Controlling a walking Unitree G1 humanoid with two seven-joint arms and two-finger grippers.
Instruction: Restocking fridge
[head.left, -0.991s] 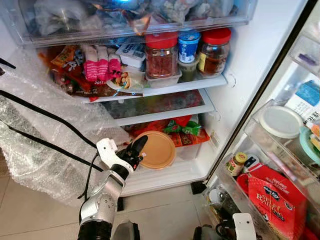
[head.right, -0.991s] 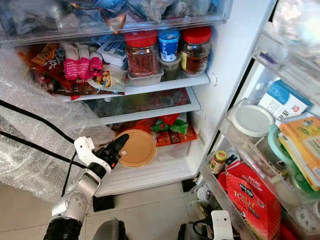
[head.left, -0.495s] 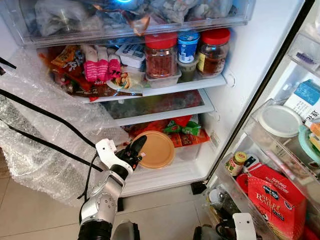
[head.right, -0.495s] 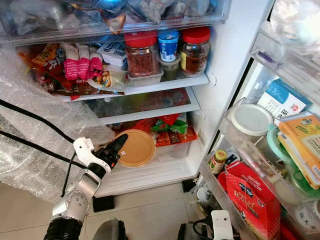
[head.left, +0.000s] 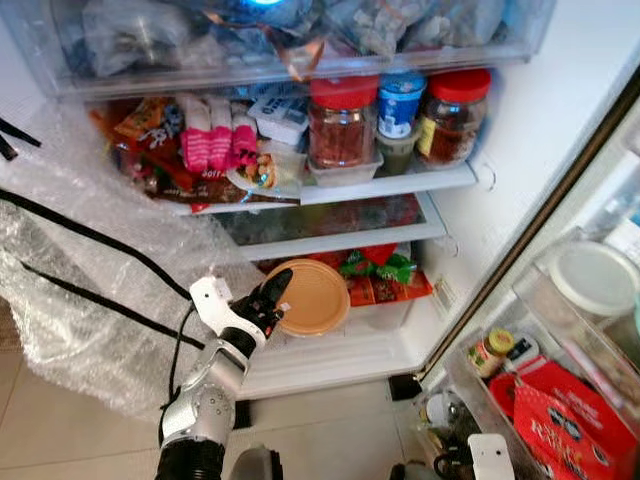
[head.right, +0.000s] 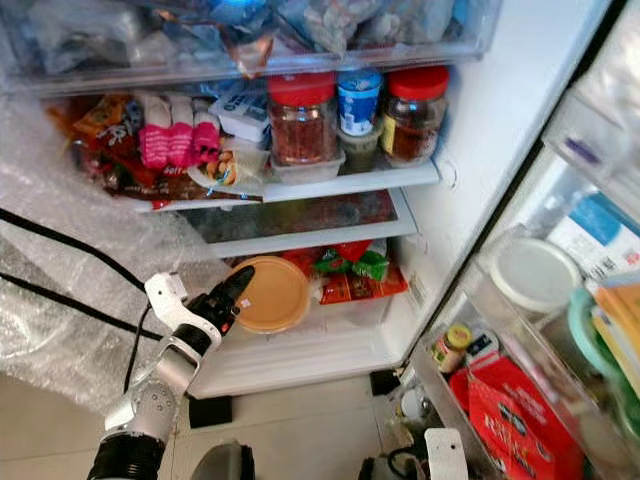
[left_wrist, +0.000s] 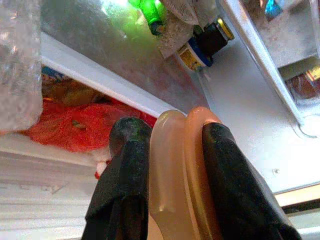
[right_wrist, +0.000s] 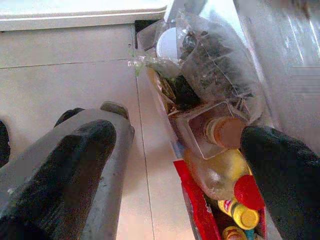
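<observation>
**Left gripper clamped on the tan lid at the fridge's bottom compartment**

The left gripper (left_wrist: 170, 165) has its two black fingers (left_wrist: 125, 175) pinched on the rim of a round tan plastic lid (head.left: 312, 297), held on edge at the front of the lowest fridge shelf (head.left: 340, 355). Red and green packets (head.left: 385, 275) lie just behind. Crinkled bubble wrap (head.left: 90, 290) crowds the left side. The silver left arm reaches up from below. The right gripper (right_wrist: 170, 165) hangs low, fingers apart, over the floor.

No label reads clearly: the red box (head.left: 565, 425) in the door shelf and the pink packets (head.left: 212, 140) carry print too blurred to make out.
</observation>
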